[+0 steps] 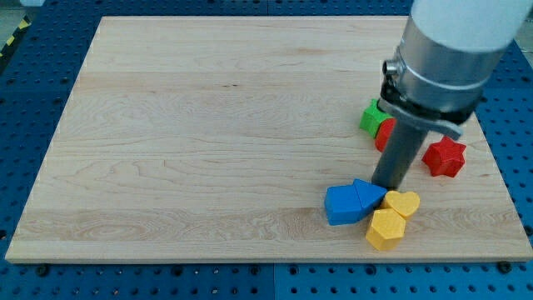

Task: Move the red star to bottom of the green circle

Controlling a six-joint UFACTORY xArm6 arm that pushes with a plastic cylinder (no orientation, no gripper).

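Board (208, 133) lying flat, blocks grouped at the view's right. Tip (386, 185) touching the top edge of the triangle (367, 197), which abuts the cube (342, 205) on its left. Heart (403, 202) just right of the triangle; hexagon (386, 230) directly below the heart, touching it. Star (444, 157) farther up and right. Two partly hidden blocks (371, 117) (385, 133) above the tip, behind the rod.

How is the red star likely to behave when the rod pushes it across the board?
The red star looks rigid and squat, so it should slide on the smooth wooden board rather than tip. Its points may make it spin under an off-centre push. My tip sits to its left, near the blue blocks.
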